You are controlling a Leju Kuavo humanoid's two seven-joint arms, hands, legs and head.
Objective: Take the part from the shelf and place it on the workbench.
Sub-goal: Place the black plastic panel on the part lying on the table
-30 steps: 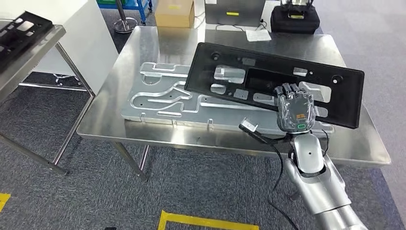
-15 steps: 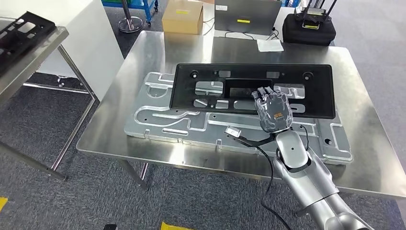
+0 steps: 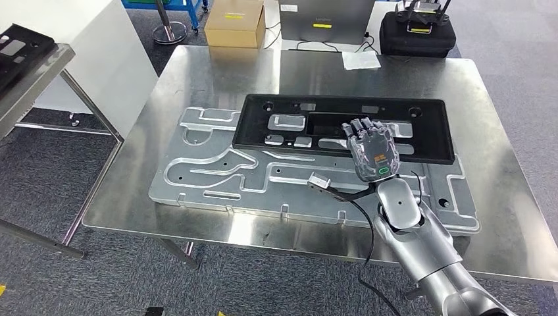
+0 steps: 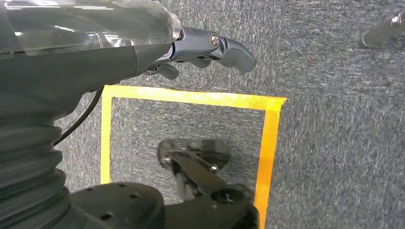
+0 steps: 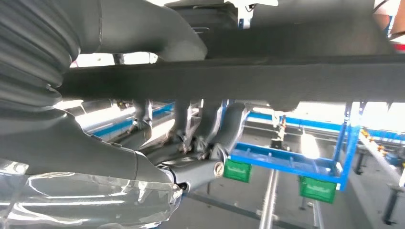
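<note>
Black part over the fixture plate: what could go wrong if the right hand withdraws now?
1. The right hand lies open on the black part's near edge, fingers through an opening; they may snag and drag it on withdrawal.
2. The part lies square over the fixture plate, but perhaps not seated flat, so it could shift when the hand withdraws.

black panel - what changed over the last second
The black panel swung from tilted and skewed to level and square over the metal fixture plate on the workbench. The right hand opened at the near edge.
</note>
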